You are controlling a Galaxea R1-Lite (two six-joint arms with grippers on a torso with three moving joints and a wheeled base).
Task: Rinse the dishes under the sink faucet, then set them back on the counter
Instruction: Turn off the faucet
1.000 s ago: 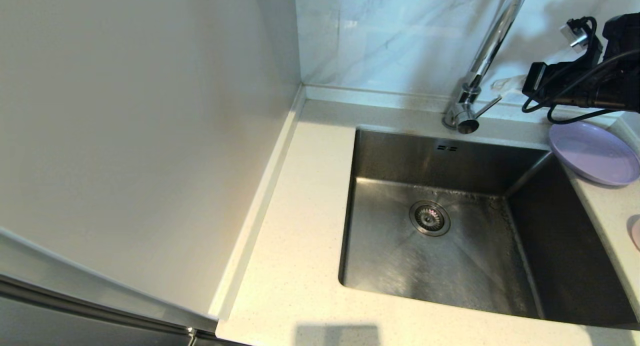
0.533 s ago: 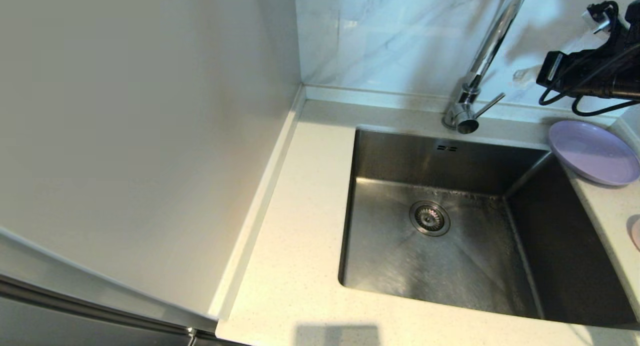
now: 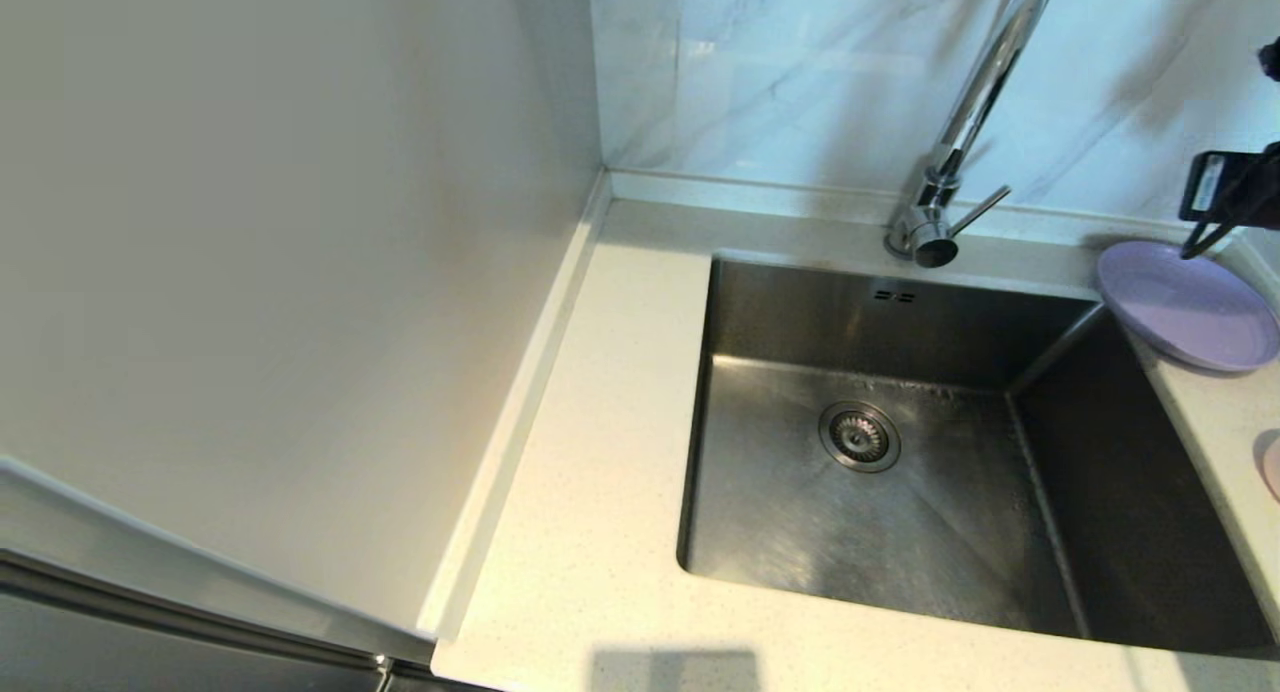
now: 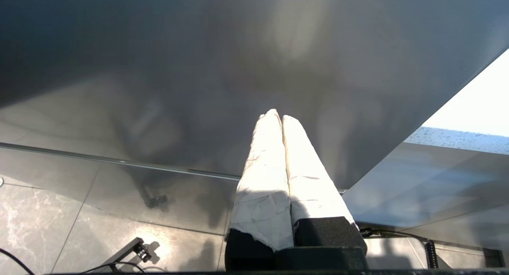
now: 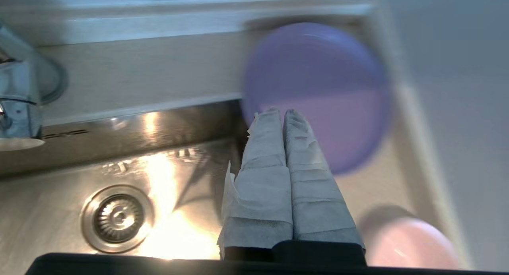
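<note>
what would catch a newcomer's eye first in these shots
Probably the steel sink filling the middle, with the tall chrome faucet at its back edge. Next, the purple plate on the counter at the sink's right back corner, with the right gripper shut above it.

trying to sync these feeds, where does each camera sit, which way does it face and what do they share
Head view: high on the robot, looking down at the counter, sink and faucet; only the right arm's edge shows.
Left wrist view: behind the shut left gripper, facing a dark panel over tiled floor.
Right wrist view: behind the shut right gripper, above the plate and bowl.
Shared: head and right wrist views both show plate, sink, drain and faucet.
</note>
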